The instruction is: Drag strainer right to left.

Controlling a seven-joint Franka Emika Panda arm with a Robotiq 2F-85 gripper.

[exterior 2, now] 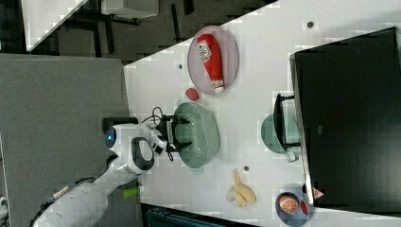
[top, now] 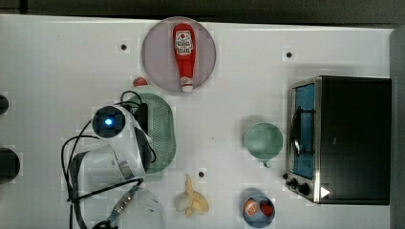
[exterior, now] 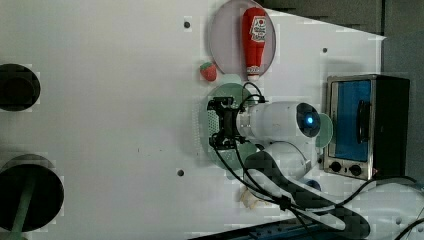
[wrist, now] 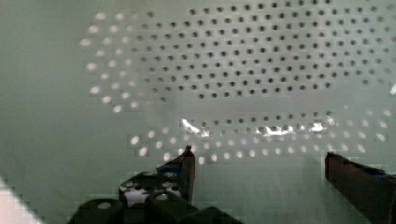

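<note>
The strainer (top: pixel 165 130) is a pale mint-green oval colander with many small holes, lying left of centre on the white table in the top view. My gripper (exterior 2: pixel 183 133) reaches down into its bowl, near the side closest to the arm. In the wrist view the holed inside of the strainer (wrist: pixel 233 70) lies right in front of the gripper (wrist: pixel 259 156), whose two black fingers stand wide apart with nothing between them. The left view shows the gripper (exterior: pixel 213 123) over the strainer (exterior: pixel 203 142). My arm covers the strainer's left half in the top view.
In the top view, a plate (top: pixel 154 57) with a ketchup bottle (top: pixel 184 55) sits just behind the strainer, with a strawberry (top: pixel 139 81) beside it. To the right are a mint mug (top: pixel 263 140) and a toaster oven (top: pixel 344 138). A banana (top: pixel 192 200) and a fruit bowl (top: pixel 258 208) lie in front.
</note>
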